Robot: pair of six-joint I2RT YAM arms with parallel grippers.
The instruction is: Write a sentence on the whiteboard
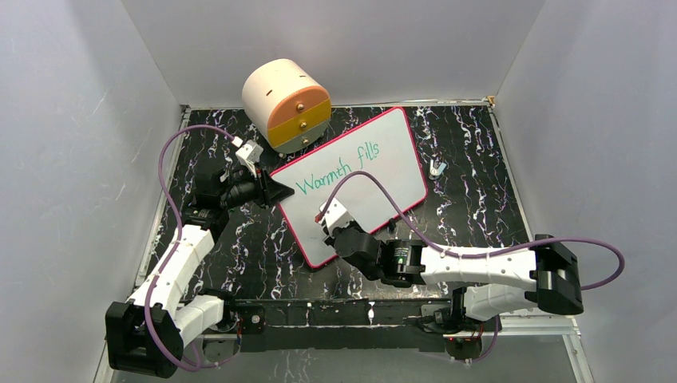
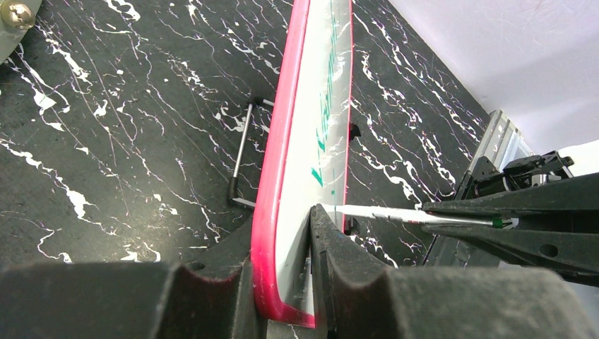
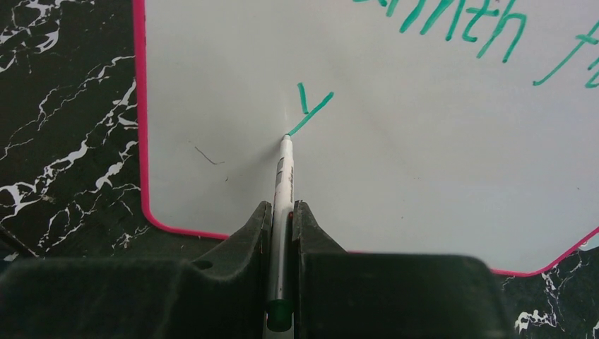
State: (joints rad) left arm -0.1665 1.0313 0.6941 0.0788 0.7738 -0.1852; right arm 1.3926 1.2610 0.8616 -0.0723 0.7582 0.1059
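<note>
Touching one whiteboard [image 1: 401,163] with one marker [image 3: 284,176], that's me right now. My right gripper [image 3: 282,212] is pinched tight on the white barrel, jaws almost together, and the green tip sits on the board straight out ahead of them. The sentence [image 1: 339,170] reads two words so far, "Warmth fills", in green, up beyond the tip. One lone "y" [image 3: 311,106] sits right at the tip, starting a second line.

My left gripper [image 2: 282,244] clamps the board's pink rim, one finger behind and one on the white face, with only the board between them.

Past my left jaws stands one round cream drawer unit [image 1: 287,104] with three drawers: orange, yellow, grey. One small metal clip [image 1: 436,167] lies on the black marbled table [image 1: 479,207], beyond my right jaws, just off the board's edge.
</note>
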